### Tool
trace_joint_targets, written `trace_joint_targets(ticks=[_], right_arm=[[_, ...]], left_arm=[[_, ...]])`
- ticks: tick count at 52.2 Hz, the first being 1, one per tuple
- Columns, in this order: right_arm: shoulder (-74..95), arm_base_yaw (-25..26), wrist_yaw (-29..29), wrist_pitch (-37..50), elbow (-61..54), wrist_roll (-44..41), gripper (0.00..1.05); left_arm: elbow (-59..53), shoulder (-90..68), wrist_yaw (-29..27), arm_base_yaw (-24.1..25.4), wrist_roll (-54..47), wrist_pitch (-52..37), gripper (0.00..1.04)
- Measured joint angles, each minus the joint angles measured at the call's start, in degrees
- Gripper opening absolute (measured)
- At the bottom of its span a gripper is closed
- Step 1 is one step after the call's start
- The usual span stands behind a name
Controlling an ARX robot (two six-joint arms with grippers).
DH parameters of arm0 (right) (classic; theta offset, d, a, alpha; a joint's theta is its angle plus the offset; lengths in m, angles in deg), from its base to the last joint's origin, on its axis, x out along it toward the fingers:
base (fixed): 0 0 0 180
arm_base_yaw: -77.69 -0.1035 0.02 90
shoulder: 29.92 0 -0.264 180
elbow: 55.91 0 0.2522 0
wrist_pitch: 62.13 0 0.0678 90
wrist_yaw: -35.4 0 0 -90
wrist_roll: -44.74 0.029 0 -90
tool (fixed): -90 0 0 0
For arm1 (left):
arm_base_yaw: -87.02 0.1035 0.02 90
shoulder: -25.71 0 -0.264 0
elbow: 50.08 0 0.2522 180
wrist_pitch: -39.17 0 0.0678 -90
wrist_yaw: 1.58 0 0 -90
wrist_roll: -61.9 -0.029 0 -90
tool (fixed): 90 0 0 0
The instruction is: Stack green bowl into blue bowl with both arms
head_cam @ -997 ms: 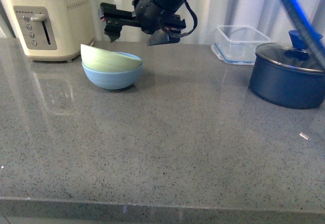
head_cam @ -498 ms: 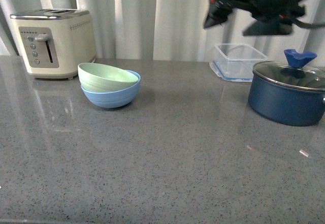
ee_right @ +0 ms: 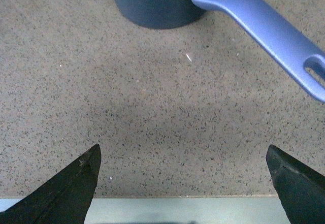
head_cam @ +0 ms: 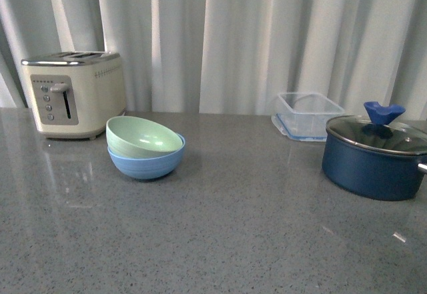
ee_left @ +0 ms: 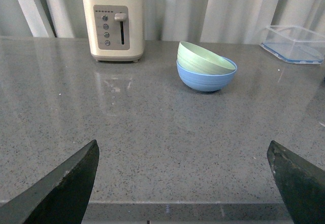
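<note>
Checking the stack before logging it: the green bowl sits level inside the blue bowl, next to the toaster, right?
Not level. The front view shows the green bowl tilted inside the blue bowl, its toaster-side rim riding higher. It is next to the toaster.

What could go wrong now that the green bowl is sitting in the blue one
The green bowl sits tilted in the blue bowl, not seated level, so a bump could tip it out. Both grippers are open and well clear; the right gripper hangs near the pot's handle and might catch it.
</note>
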Motion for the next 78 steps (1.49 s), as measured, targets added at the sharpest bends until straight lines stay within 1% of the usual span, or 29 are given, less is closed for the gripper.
trace_joint_targets(ticks=[1,2,3,4,6,7,8,9,11,13,14,17,19,20,23,24,25,27,29,30,35,60,64,78], right_arm=[[-0.2,0.0,0.04,0.24,-0.07,0.02,0.95],[-0.85,-0.07,0.46,3.52,-1.25,0.37,0.93],[-1.57,-0.24,1.11,9.29,-3.48,0.59,0.89],[-1.99,-0.39,1.46,12.48,-4.76,0.61,0.88],[-3.3,-0.98,2.29,24.87,-9.94,0.92,0.81],[-3.63,-1.11,2.47,27.69,-11.21,0.98,0.79],[-4.57,-1.55,3.04,35.5,-14.88,1.07,0.74],[-4.85,-1.7,3.17,37.79,-15.98,1.09,0.72],[-6.82,-2.56,3.98,48.3,-21.24,1.16,0.61],[-8.66,-3.19,4.68,52.92,-23.76,1.18,0.53],[-9.75,-3.54,5.05,54.01,-24.72,1.18,0.47],[-11.34,-4.11,5.73,54.55,-26.23,1.18,0.38],[-12.44,-4.55,6.08,54.6,-27.61,1.18,0.31],[-13.2,-4.85,6.36,54.58,-28.61,1.2,0.26],[-14.8,-5.49,6.82,54.45,-30.36,1.18,0.15],[-15.08,-5.57,6.99,54.38,-30.6,1.18,0.14],[-15.98,-5.88,7.17,54.18,-31.3,1.18,0.08],[-17.2,-6.73,8.33,53.83,-32.15,1.18,0.01],[-18.45,-8.46,11.21,53.37,-32.98,1.36,0.01],[-19.06,-9.11,11.65,53.13,-33.35,1.38,0.01],[-22.29,-10.75,11.72,51.82,-35.19,1.4,0.01],[-35.5,-10.75,11.96,43.36,-39.8,1.42,0.01],[-36.39,-10.75,11.96,44.72,-41.48,1.42,0.01],[-43.41,-10.8,11.93,38.12,-41.64,1.46,0.01]], left_arm=[[0.0,0.02,0.02,0.0,0.0,0.0,0.98],[0.0,0.02,0.02,0.0,0.0,0.0,0.98],[0.0,0.02,0.07,0.0,0.0,0.0,0.98],[0.0,0.02,0.04,0.0,0.0,0.0,0.98],[0.0,0.02,0.07,0.0,0.0,0.02,0.98],[0.0,0.02,0.04,0.0,0.0,0.02,0.98],[0.0,0.02,-0.07,0.0,-0.02,0.02,0.98],[0.0,0.02,-0.04,0.0,0.0,0.02,0.98],[0.0,0.02,-0.04,0.0,0.0,0.02,0.98],[0.0,0.02,-0.04,0.0,0.0,0.02,0.98],[0.0,0.02,-0.04,0.0,0.0,0.02,0.98],[0.0,0.02,-0.04,0.0,0.0,0.02,0.98],[0.0,0.02,-0.04,0.0,0.0,0.02,0.98],[0.0,0.02,-0.04,0.0,0.0,0.02,0.98],[0.0,0.02,-0.07,0.0,0.0,0.02,0.98],[0.0,0.02,-0.07,0.0,0.0,0.02,0.98],[0.0,0.02,-0.04,0.0,0.0,0.02,0.98],[0.0,0.02,-0.04,0.0,0.0,0.02,0.98],[0.0,0.02,-0.04,0.0,0.0,0.02,0.98],[0.0,0.02,-0.04,0.0,0.0,0.02,0.98],[0.0,0.02,-0.02,0.0,0.0,0.02,0.98],[0.0,0.02,-0.07,0.0,0.0,0.02,0.98],[0.0,0.02,-0.04,0.0,0.0,0.02,0.98],[0.0,0.02,-0.07,0.0,0.0,0.02,0.98]])
